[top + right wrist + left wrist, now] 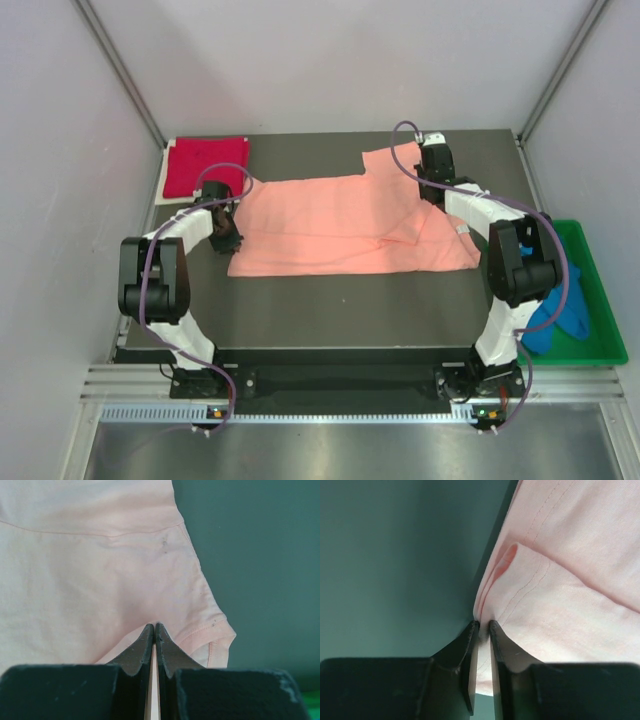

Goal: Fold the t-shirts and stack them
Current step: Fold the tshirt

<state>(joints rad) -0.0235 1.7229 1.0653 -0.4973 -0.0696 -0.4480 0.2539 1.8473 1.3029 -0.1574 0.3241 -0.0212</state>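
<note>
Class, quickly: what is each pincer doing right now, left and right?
Left pincer: closed, holding an edge of the salmon-pink cotton t-shirt.
Right pincer: closed, holding another edge of the same t-shirt.

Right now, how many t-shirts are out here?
3. A salmon-pink t-shirt lies spread centrally, pinched by the left gripper and right gripper; a crimson-red t-shirt sits folded at the far left corner; a blue t-shirt lies bunched in the green tray. Others may be hidden.
</note>
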